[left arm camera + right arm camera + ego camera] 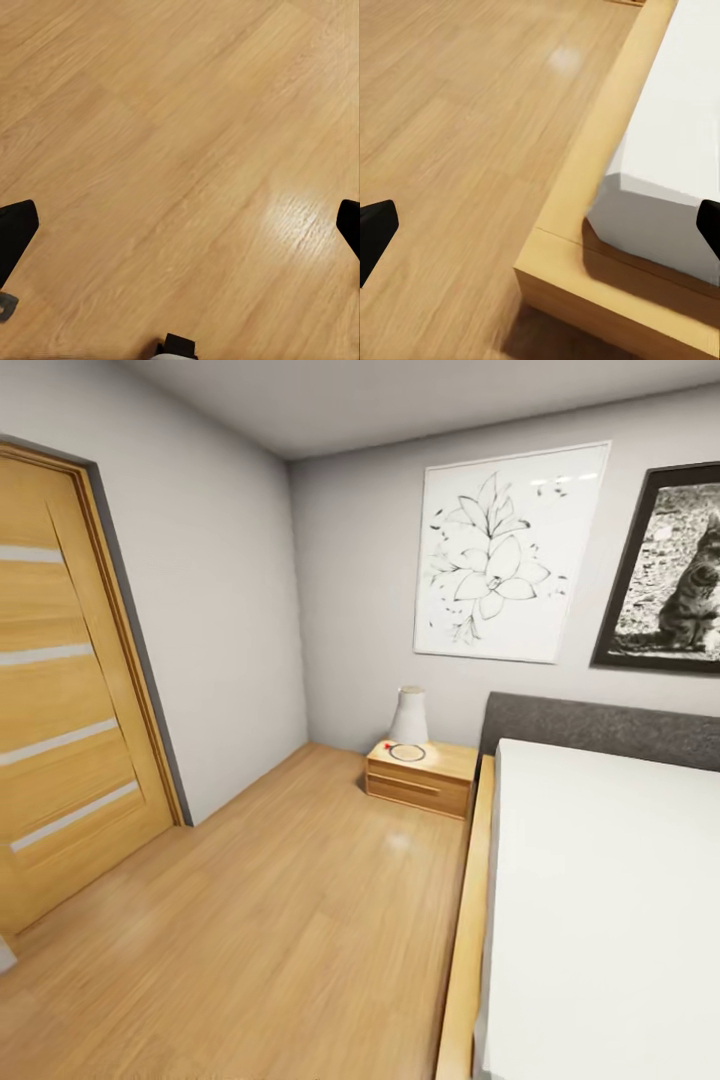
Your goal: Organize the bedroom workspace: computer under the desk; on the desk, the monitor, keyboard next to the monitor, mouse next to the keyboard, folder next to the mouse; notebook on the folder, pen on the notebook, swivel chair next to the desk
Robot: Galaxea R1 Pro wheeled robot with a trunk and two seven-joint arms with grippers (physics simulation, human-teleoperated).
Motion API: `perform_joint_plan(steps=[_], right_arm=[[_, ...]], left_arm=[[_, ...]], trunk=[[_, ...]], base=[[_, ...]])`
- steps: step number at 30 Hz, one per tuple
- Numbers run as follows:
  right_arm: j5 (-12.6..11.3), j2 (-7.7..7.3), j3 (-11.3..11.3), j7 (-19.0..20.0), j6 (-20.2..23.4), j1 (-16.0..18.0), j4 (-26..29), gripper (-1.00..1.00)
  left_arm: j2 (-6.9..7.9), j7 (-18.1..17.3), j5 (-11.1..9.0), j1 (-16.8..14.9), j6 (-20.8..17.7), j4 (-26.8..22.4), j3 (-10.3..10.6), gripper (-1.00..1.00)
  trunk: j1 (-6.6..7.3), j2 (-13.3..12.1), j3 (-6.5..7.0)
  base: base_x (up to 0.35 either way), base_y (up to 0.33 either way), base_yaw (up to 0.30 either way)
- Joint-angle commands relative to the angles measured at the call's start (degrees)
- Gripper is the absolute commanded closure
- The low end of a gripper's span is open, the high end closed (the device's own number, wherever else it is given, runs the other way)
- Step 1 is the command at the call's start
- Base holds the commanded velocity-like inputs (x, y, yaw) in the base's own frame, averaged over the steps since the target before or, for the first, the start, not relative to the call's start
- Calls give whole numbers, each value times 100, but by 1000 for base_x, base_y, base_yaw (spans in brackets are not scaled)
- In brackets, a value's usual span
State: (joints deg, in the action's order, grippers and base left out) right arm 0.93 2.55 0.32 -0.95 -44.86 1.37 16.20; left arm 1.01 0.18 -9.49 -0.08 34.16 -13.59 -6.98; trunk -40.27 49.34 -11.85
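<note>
Bedroom (250,610): pale grey walls, oak plank floor (280,920), light wooden door (60,690) at left, cut off by the frame edge. Bed (600,900) with white mattress and wood frame at right, partly cropped; grey headboard (600,725) behind. Small nightstand (420,780) in the corner carries a white lamp (408,716) and a ring-shaped item, too small to identify. Two wall pictures above, the right one cropped. Left gripper (180,225) over bare floor, fingers wide apart. Right gripper (540,225) over the bed-frame corner, likewise spread.

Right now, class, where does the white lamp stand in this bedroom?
In the head view, the white lamp stands on the low oak nightstand in the far corner, just left of the bed's grey headboard and below the flower drawing.
</note>
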Motion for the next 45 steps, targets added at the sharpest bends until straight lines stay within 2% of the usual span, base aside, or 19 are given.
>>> perform_joint_plan(steps=[1,7,17,45], right_arm=[[10,0,3,-10,-17,4,-3,-100],[12,0,3,-10,-22,4,-3,-100],[12,0,11,-10,-22,3,-59,-100],[12,3,12,-10,-22,4,-73,-100]], left_arm=[[-1,1,-29,-1,11,-3,10,-100],[-4,0,-27,-1,12,-3,14,-100],[-4,0,-26,-1,11,-3,21,-100],[-22,-1,-26,-1,12,-3,21,-100]], trunk=[[-1,5,-7],[-1,5,-7],[-1,5,-7],[-1,5,-7]], base=[[0,0,285],[40,0,285],[212,0,285],[5,0,285]])
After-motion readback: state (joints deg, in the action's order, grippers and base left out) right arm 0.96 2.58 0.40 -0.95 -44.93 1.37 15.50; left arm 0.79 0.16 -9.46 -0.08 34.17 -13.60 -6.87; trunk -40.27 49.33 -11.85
